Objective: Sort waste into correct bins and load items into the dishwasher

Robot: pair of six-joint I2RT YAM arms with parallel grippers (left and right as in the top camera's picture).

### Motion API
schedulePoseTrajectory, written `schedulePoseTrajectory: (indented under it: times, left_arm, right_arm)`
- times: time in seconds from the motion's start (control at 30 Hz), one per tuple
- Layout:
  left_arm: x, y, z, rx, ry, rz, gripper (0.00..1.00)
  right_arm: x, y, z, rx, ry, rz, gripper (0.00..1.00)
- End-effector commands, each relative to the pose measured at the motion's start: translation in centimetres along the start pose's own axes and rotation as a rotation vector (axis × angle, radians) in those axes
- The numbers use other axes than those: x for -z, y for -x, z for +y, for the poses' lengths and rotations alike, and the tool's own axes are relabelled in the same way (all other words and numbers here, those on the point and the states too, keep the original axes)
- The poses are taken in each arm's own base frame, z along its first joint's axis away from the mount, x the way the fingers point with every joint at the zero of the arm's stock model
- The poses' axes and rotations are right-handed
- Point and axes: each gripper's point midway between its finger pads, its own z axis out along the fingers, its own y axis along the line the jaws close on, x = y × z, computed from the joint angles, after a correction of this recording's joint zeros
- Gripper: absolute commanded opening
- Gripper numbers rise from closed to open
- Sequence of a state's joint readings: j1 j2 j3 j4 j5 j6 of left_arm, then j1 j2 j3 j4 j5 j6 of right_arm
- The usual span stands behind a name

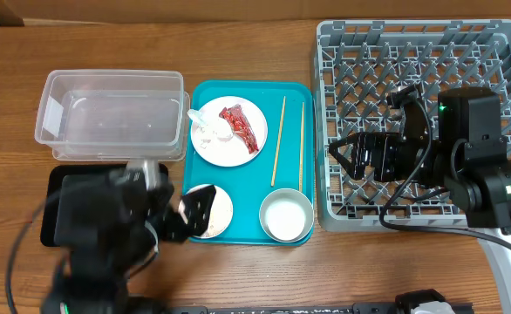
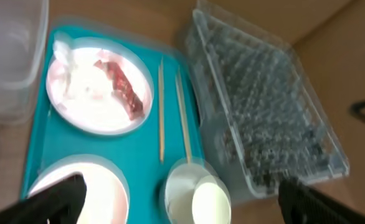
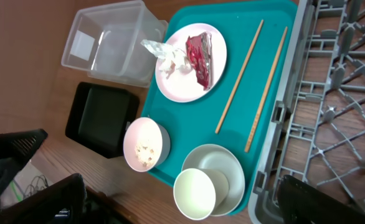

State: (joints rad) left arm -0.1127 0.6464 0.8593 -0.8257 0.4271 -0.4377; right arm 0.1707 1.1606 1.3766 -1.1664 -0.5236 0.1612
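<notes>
Bench carries it all. Grey dish rack on the right has no dishes in it; my right tool hovers over its left part, fingers apart, holding nothing. Teal tray in the middle holds everything to sort. Clear tub and black tray on the left, nothing in them. My left tool is high above the small bowl, fingers apart, no grip.

Large plate carries the red wrapper and tissue, touching each other. White bowl has the cup nested in it, I think. Chopsticks lie side by side near the rack. Scraps are in the small bowl.

Risks:
- Tipping the small bowl, scraps scatter.
- Pinching wrapper and tissue together, wrong bin.
- Thin chopsticks slip or fall through the lattice.
- Both arms crowd the tray.
</notes>
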Motion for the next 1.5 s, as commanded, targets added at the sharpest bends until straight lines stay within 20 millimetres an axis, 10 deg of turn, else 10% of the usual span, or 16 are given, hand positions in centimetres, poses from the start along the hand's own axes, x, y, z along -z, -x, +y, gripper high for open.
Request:
schedulePoseTrajectory:
  times: [0.0, 0.23, 0.47, 0.73, 0.83, 0.9, 0.93, 1.23, 1.47]
  left_arm:
    - [-1.6, 0.6, -1.3, -0.031, 0.02, 0.229, 1.0]
    - [-7.1, -1.6, -6.6, -0.006, -0.173, 0.625, 1.0]
    - [-13.3, -7.4, -2.2, -0.145, 0.245, 0.772, 0.78]
    - [-17.9, -12.6, -1.8, -0.315, 0.395, 0.819, 0.64]
    - [-18.6, -14.1, -1.6, -0.324, 0.408, 0.852, 0.51]
    - [-18.7, -14.4, -1.5, -0.318, 0.415, 0.862, 0.24]
    - [-18.7, -14.3, -1.4, -0.314, 0.417, 0.86, 0.04]
    - [-14.5, -6.5, -3.9, -0.211, 0.292, 0.736, 0.04]
    - [-9.3, 1.2, -8.6, -0.013, -0.328, 0.632, 0.04]
  right_arm:
    - [0.8, 0.7, 0.8, 0.021, 0.012, -0.034, 1.0]
    - [0.8, 0.6, 0.8, 0.02, 0.011, -0.032, 1.0]
    - [0.8, 0.3, 0.7, 0.011, 0.008, -0.019, 1.0]
    - [0.8, 0.2, 0.7, 0.008, 0.007, -0.015, 1.0]
    - [0.8, 0.1, 0.6, 0.006, 0.006, -0.011, 1.0]
    - [0.8, 0.0, 0.6, 0.005, 0.005, -0.009, 1.0]
    - [0.8, 0.0, 0.6, 0.005, 0.005, -0.009, 1.0]
    - [0.7, 0.0, 0.3, 0.002, -0.01, -0.007, 1.0]
    - [0.2, -0.2, 1.5, 0.069, 0.06, 0.018, 0.9]
